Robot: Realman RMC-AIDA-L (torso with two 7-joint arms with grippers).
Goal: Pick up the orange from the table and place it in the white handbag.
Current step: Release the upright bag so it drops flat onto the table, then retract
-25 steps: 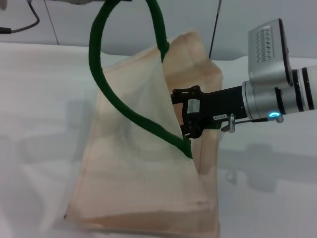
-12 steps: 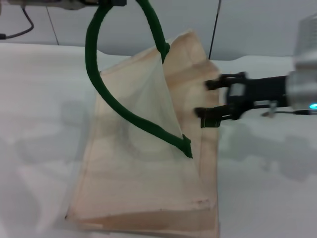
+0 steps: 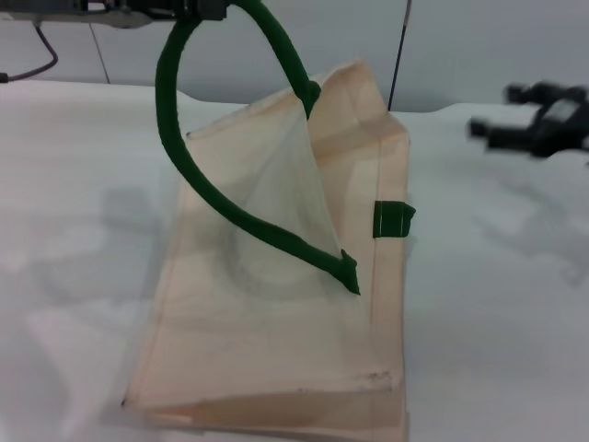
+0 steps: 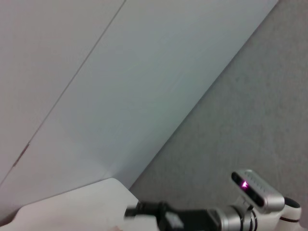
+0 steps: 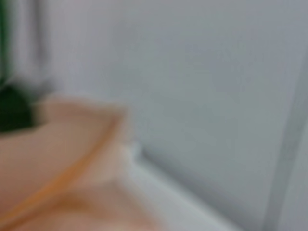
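Shows the right gripper [image 3: 502, 110] hanging above the table [image 3: 515, 304] at the far right of the head view, with its two dark fingers spread wide and nothing between them. Blurs that gripper somewhat, yet leaves the gap plain enough. Places the white handbag [image 3: 276, 350] to that gripper's left, well apart from it and touching it nowhere. Lays the bag flat on the table, cream fabric sagging, with its mouth pulled open towards the top. Shows a short dark green handle stub [image 3: 394, 219] on the bag wall facing the right gripper, lower than the fingers and clear of them.

Finds the left gripper [image 3: 198, 7] at the very top edge of the head view, directly above the bag. Runs the looped dark green handle [image 3: 170, 120] up from the bag's rim to meet that gripper, so lifts only the bag's upper side. Cuts this gripper off at the edge; cannot tell how wide it stands or how it holds the loop.

Cannot tell where the orange lies: hidden in all three views.

Catches only a blurred cream bag edge [image 5: 72, 178] close below the right wrist camera.
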